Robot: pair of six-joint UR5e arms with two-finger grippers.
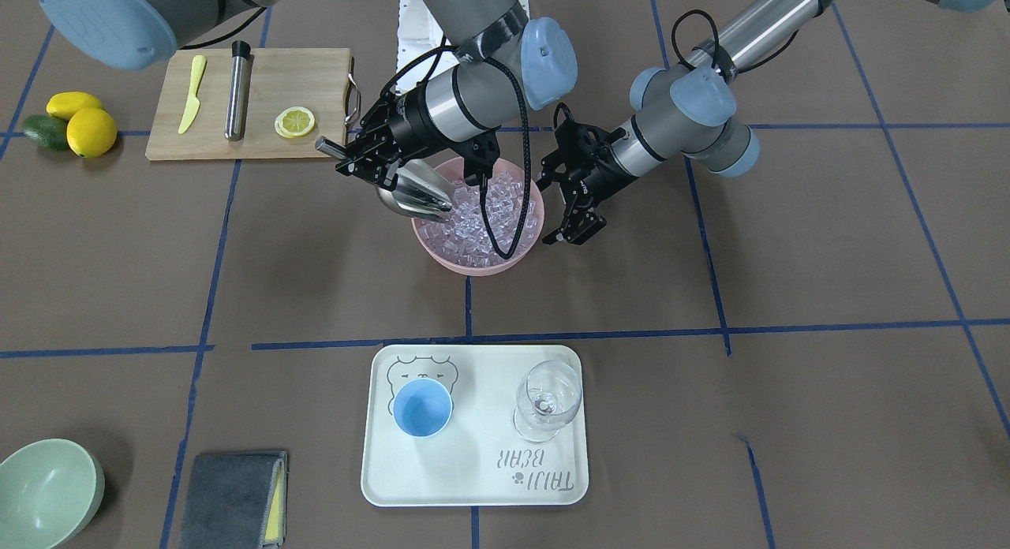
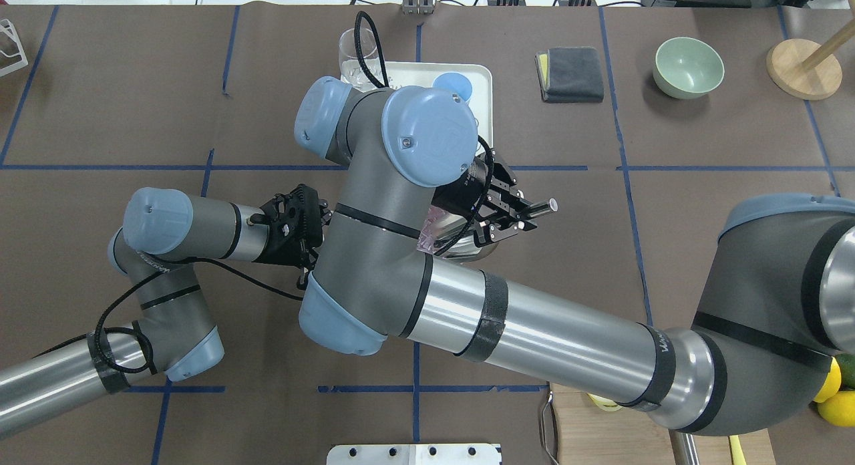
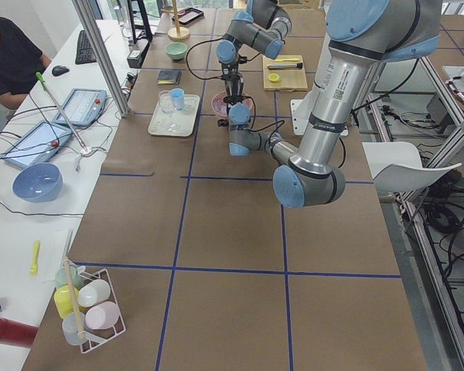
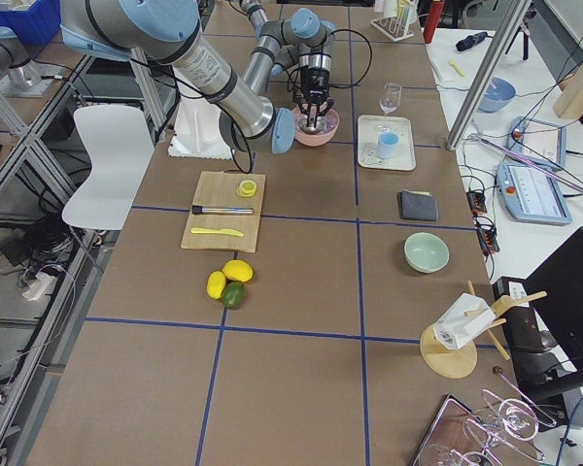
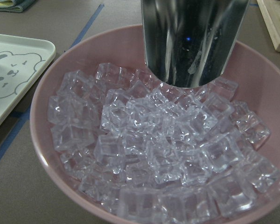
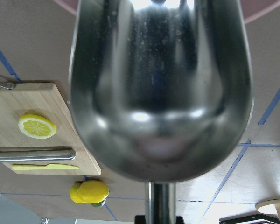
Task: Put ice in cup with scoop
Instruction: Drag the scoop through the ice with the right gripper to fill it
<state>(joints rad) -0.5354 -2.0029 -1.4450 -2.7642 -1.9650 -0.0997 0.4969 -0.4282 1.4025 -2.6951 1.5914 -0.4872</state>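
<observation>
My right gripper (image 1: 367, 166) is shut on the thin rod handle of the silver scoop (image 1: 414, 194). The scoop's mouth is held above the ice (image 1: 493, 210) at the edge of the pink bowl (image 1: 473, 267). The left wrist view shows the scoop (image 5: 193, 42) hovering over the heaped ice (image 5: 163, 140); the right wrist view shows the scoop's hollow inside. My left gripper (image 1: 562, 208) is open and empty beside the bowl's other side. The light-blue cup (image 1: 423, 407) stands empty on the white tray (image 1: 473, 486), apart from both grippers.
A clear wine glass (image 1: 547, 399) stands on the tray next to the cup. A cutting board (image 1: 316, 76) with a knife, a steel cylinder and a lemon slice lies beyond the bowl. Lemons (image 1: 87, 127), a green bowl (image 1: 47, 490) and a grey cloth (image 1: 233, 498) lie at the edges.
</observation>
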